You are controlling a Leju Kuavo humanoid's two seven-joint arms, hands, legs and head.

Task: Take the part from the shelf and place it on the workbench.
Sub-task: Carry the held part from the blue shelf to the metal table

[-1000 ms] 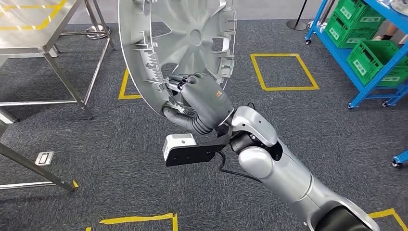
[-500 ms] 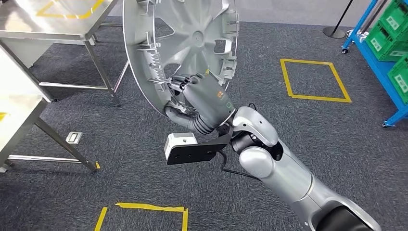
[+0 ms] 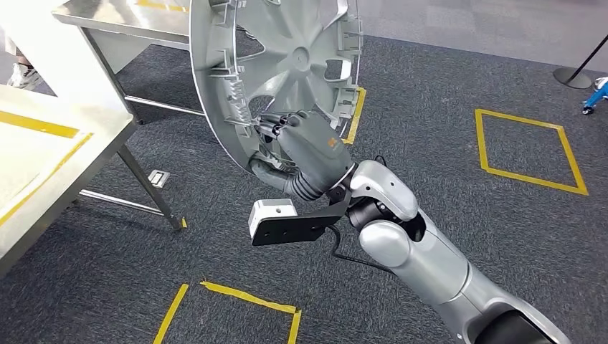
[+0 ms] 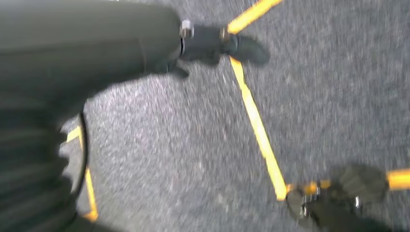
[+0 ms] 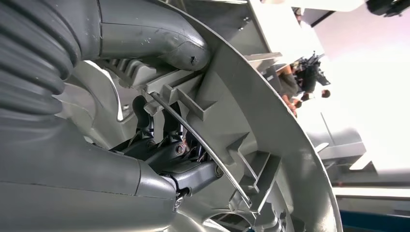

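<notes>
Your right hand grips the part by its rim, thumb outside and fingers hooked inside, probably so the disc rides upright and off the floor. The workbench lies just beyond, left of the part. Your left hand is open and empty.

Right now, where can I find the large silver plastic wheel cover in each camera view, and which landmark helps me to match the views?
Head view: the large silver plastic wheel cover is at top centre, tilted on edge and held by the right hand.
Right wrist view: it runs across the middle and right, seen from its ribbed inner side.
Left wrist view: not in it.
Shared landmark: the right hand gripping the cover's rim.
</notes>
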